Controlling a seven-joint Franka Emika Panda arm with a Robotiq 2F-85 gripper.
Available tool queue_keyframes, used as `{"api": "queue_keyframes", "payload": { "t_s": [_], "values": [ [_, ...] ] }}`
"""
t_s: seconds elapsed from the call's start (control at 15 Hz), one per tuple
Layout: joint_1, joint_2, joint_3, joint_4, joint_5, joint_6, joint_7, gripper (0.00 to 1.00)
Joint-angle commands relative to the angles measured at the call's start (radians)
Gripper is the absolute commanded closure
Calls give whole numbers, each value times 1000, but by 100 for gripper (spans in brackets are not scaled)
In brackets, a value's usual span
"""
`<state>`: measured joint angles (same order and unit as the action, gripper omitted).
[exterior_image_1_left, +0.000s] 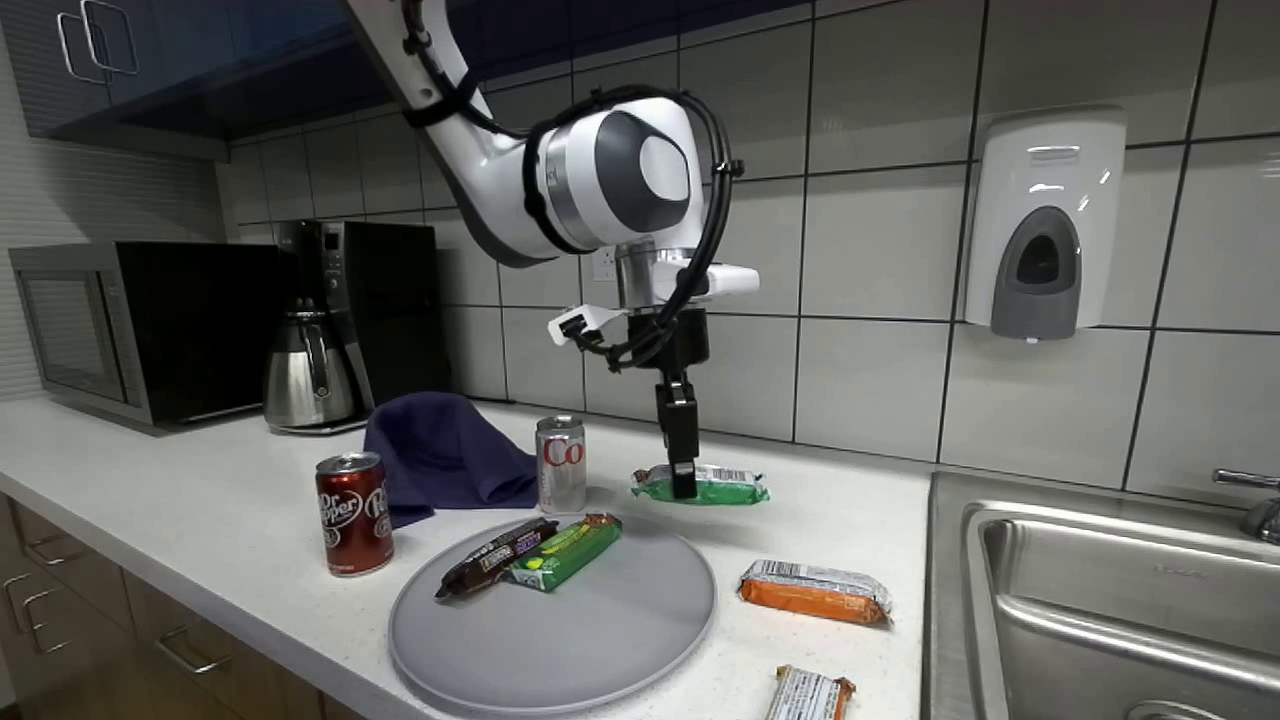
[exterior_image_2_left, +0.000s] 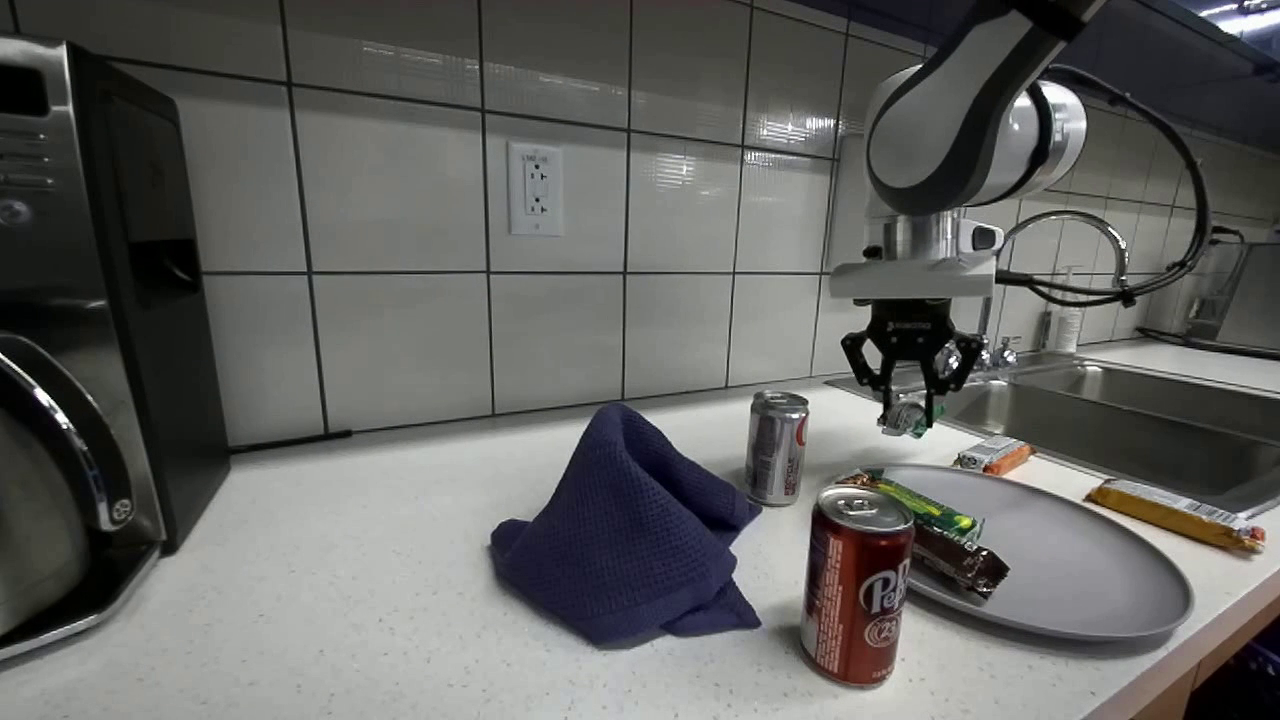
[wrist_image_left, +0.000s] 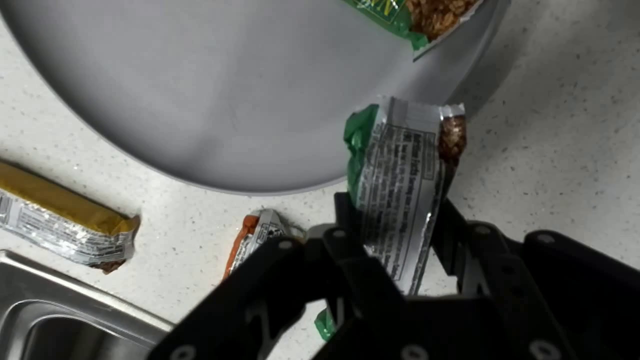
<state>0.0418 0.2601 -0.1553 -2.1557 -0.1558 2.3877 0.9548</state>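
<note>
Gripping a silver-backed green bar (wrist_image_left: 400, 195) with jaws closed against its two sides, the hand (exterior_image_2_left: 908, 418) points straight down just past the rim of the gray plate (exterior_image_1_left: 560, 650), on the side nearest the tiled wall (exterior_image_1_left: 880, 380). The held bar looks raised clear of the tabletop (exterior_image_2_left: 350, 580), and in the wrist view one crimped end of it shows over the plate's rim. A red Dr Pepper can (exterior_image_1_left: 354, 515) stands upright near the plate, and a silver can (exterior_image_1_left: 562, 470) with red lettering stands upright just beside the plate's rim, toward the wall. On the plate itself, near the rim that faces these cans, lie a dark brown bar (exterior_image_1_left: 497, 557) and a second green bar (exterior_image_1_left: 568, 552), close alongside each other; whether they touch is hard to tell. A purple cloth (exterior_image_2_left: 610, 550) sits bunched up, mostly farther from the plate than the silver can. An orange bar (exterior_image_1_left: 815, 597) and a yellow bar (exterior_image_2_left: 1172, 512) lie on the tabletop outside the plate, between it and the steel sink (exterior_image_1_left: 955, 590). Well apart from the plate, on the side opposite the sink, stand a black coffee maker (exterior_image_1_left: 390, 310), a steel carafe (exterior_image_1_left: 300, 380) and a microwave (exterior_image_1_left: 200, 330).
</note>
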Motion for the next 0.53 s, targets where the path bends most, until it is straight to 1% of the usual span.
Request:
{"api": "queue_keyframes", "payload": {
  "t_s": [0.0, 0.47],
  "values": [
    [14, -31, 9, -49, -44, 22, 4, 85],
    [37, -49, 12, -87, -73, 1, 12, 85]
  ]
}}
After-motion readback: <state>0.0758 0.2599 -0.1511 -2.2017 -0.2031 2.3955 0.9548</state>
